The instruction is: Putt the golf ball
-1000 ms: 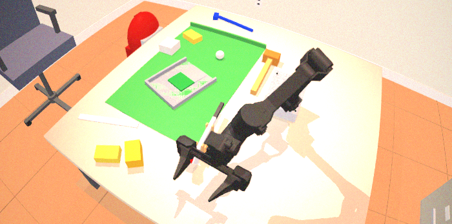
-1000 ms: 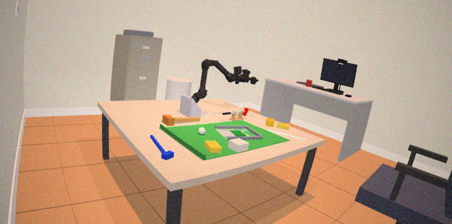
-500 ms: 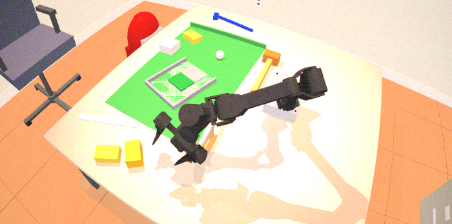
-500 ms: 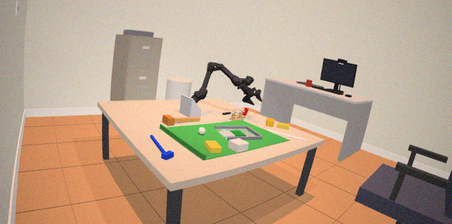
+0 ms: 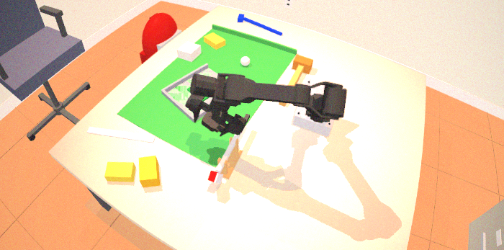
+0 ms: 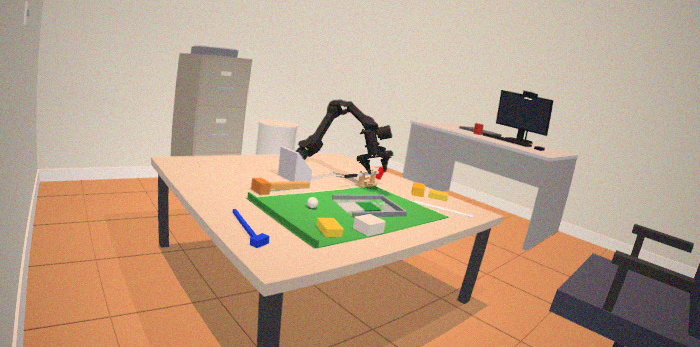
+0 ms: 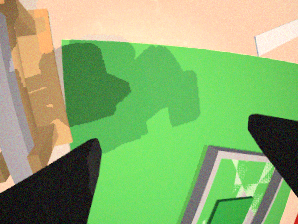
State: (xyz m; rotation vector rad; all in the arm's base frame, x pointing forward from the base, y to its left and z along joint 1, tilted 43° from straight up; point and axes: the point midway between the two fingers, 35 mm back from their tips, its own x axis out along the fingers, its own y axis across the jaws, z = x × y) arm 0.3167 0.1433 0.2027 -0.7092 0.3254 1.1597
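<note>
Looking down from the top view, the gripper (image 5: 216, 119) hangs over the near edge of the green mat (image 5: 151, 110), its jaws spread wide apart with nothing between them, and the dark arm (image 5: 273, 92) crosses above the grey-framed raised green (image 5: 180, 92), hiding much of it. The exterior view shows what the top view masks: the raised green (image 6: 370, 204) lies whole inside its grey border, and the arm (image 6: 345, 118) rises from its base, bends at a high elbow and drops steeply so that the gripper (image 6: 374, 160) points down just above the table (image 6: 220, 188). The red putter (image 5: 225, 162) rests on a small wooden stand at the mat's near-right edge, its red head (image 5: 212, 176) at the near end and its pale shaft running under the gripper; in the exterior view the red head (image 6: 380, 172) shows just beside the fingers. The white golf ball (image 5: 245, 60) sits on the far part of the mat, well apart from the gripper. Only the wrist view shows the two black fingertips framing the mat (image 7: 153, 176) from above, with the stand and grey shaft (image 7: 15, 116) at the left edge and a corner of the raised green (image 7: 226, 216) below. A blue putter (image 5: 259, 25) lies off the mat at the far side, and an orange mallet (image 5: 299, 68) lies to the right.
</note>
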